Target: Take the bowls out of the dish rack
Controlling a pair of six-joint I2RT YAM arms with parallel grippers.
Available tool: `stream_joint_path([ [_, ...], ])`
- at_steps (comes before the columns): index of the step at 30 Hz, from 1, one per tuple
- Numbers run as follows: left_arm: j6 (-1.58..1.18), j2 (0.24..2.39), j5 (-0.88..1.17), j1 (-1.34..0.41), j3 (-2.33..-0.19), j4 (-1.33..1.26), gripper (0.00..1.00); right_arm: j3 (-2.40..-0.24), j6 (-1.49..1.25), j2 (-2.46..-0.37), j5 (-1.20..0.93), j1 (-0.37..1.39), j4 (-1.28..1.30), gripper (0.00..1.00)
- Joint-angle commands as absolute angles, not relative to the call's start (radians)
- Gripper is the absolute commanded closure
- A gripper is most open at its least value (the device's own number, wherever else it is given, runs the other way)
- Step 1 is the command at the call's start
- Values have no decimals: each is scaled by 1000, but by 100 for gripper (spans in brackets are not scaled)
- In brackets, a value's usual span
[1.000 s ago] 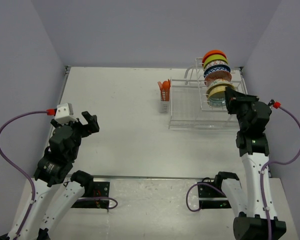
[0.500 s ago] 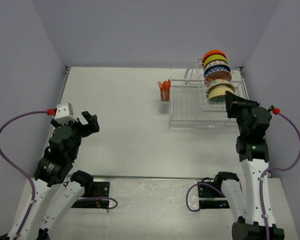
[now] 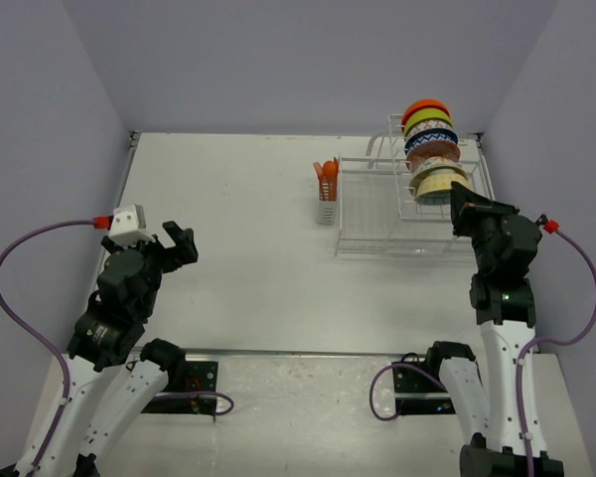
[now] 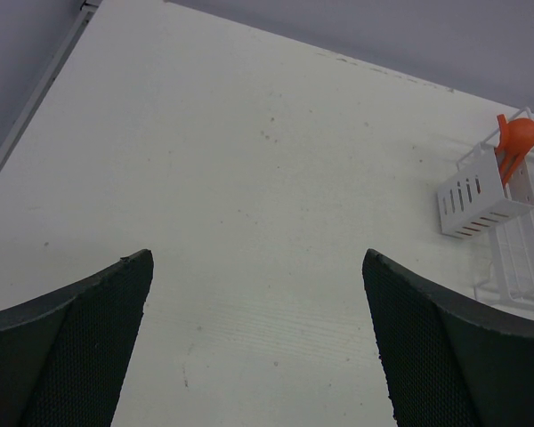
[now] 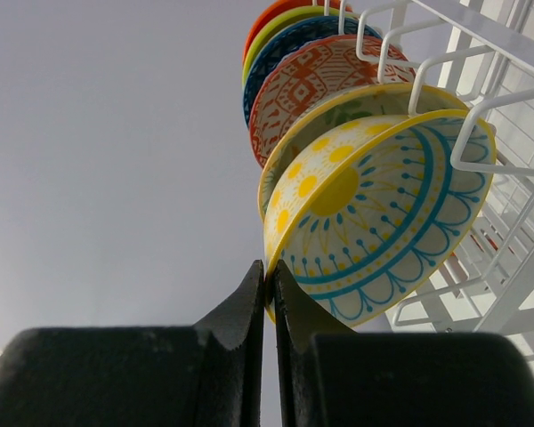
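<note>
A: What changed?
B: The right gripper (image 5: 269,271) has closed over the last second. It now pinches the rim of the front yellow-rimmed bowl (image 5: 383,213), which still sits in the dish rack (image 3: 377,214) with the other bowls (image 3: 429,139) behind it.
A: Other arm?
B: The left gripper (image 4: 254,267) is wide apart over the bench (image 4: 249,133), same as before.
A: Meaning?
B: Grasp looks set, lift-out is next. Nothing unloaded yet.
</note>
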State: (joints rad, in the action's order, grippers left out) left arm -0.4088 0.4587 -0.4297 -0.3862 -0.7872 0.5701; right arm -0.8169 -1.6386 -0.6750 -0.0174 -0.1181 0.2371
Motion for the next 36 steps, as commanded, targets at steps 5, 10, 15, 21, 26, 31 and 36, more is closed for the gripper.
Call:
stream_joint_path([
  [5,-397,466,-416,-376,-775,531,0,-896,-1670,-638,29,-124,193,100],
  [10,-397,468,-416,-376,-775,532,0,-907,-1674,-629,28,-124,193,100],
  [15,-397,471,-417,-376,-775,532,0,-922,-1671,-627,5,-124,193,100],
  [21,-397,472,-420,-376,-776,535,0,-948,-1641,-614,-28,-124,195,100],
  [26,-399,468,-423,-376,-778,538,0,-963,-1617,-611,-66,-124,195,100],
  [31,-397,462,-436,-376,-785,541,0,-1020,-1461,-641,-188,-124,115,100],
  [36,-397,449,-454,-376,-792,545,0,-1222,-1215,-751,-524,-114,124,100],
])
